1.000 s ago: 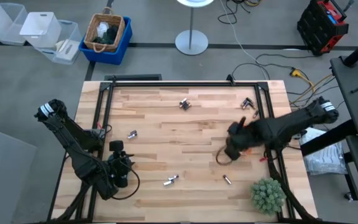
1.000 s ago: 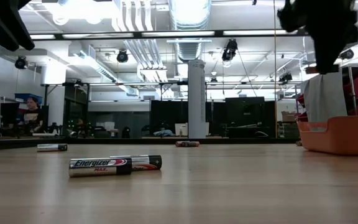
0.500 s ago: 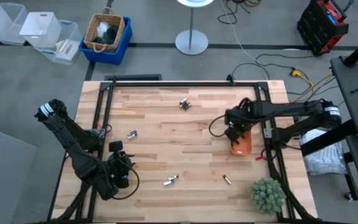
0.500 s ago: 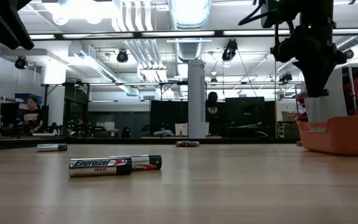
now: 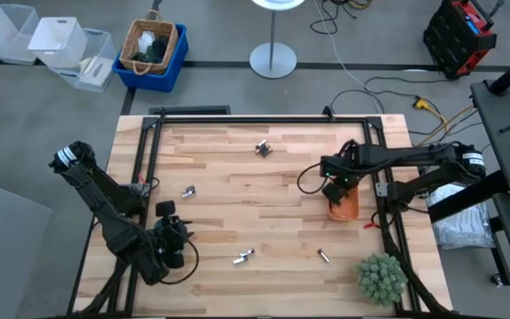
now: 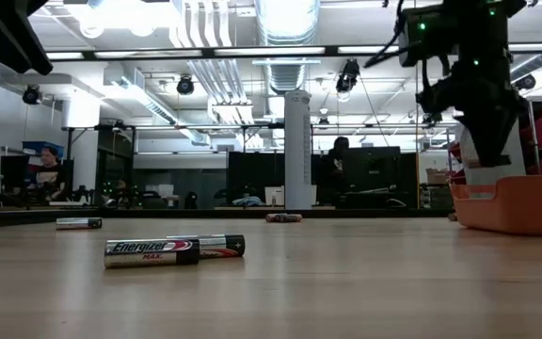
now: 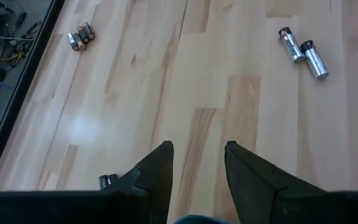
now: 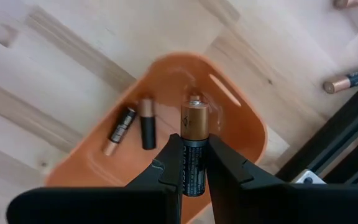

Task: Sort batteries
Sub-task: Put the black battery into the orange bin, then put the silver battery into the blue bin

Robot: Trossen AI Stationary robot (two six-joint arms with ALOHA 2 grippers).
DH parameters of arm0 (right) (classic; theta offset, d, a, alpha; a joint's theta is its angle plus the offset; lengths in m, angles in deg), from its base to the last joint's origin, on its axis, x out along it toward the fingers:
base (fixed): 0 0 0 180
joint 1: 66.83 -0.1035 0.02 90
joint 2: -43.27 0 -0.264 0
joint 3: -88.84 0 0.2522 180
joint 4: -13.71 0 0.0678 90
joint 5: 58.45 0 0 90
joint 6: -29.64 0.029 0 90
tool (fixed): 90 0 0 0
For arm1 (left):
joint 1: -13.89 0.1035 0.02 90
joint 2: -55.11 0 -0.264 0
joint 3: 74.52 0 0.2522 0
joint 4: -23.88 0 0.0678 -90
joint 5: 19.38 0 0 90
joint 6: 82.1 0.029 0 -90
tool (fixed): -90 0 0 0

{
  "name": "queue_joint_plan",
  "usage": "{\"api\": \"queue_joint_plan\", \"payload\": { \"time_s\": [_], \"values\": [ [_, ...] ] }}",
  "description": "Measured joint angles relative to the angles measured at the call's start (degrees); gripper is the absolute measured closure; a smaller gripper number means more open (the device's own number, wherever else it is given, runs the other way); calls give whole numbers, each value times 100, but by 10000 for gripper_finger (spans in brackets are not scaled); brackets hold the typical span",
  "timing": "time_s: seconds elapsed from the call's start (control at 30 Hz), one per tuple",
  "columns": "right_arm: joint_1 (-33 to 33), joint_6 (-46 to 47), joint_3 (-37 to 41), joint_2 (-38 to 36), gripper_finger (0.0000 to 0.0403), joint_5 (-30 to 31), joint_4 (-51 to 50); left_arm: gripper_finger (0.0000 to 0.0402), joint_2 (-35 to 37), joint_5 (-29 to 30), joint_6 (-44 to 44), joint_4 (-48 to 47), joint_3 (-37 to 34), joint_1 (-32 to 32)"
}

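The right gripper (image 8: 193, 163) hangs over the orange tray (image 8: 241, 134) at the right side of the surface (image 5: 282, 177), its fingers (image 8: 166, 168) clamped on a copper-topped battery (image 8: 193, 134) that juts out past the tips, right above two batteries (image 8: 134, 126) lying in the tray. Down at the near left corner, the left gripper (image 7: 197, 163) waits with fingers apart over bare wood, a loose pair of batteries (image 7: 302, 51) well beyond its tips.

Table (image 5: 282, 221): pale wooden planks; dark metal frame round its edges
Orange tray (image 5: 343, 203): on the right side; two batteries (image 8: 132, 124) lying inside
Loose batteries: a pair (image 5: 243, 257) near the front; one (image 5: 323, 256) front right; two (image 5: 189, 190) at left; a cluster (image 5: 262, 148) near the back
Plant (image 5: 382, 277): front right corner
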Motion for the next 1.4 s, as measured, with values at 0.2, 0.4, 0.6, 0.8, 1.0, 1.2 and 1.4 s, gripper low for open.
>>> {"api": "queue_joint_plan", "payload": {
  "time_s": [0.2, 0.4, 0.6, 0.8, 1.0, 1.2, 1.4],
  "values": [
    [-20, 16, 420, -2, 366, -127, 339, 277, 0, 1, -2, 86, 0, 170],
    [-57, 98, 544, -2, 364, -140, 563, 277, 0, 162, -5, 168, 0, 221],
    [-57, 97, 544, -2, 339, -140, 577, 277, 0, 291, -125, 215, 0, 229],
    [-57, 18, 544, -2, 344, -139, 649, 277, 0, 297, -121, 212, 0, 232],
    [-57, -91, 544, -4, 341, -139, 670, 277, 0, 300, -112, 210, 0, 232],
    [-57, -50, 544, -4, 306, -138, 689, 277, 0, 300, -115, 209, 0, 232],
    [-57, -127, 530, -4, 278, -138, 677, 277, 0, 300, -127, 221, 0, 232]
  ]
}}
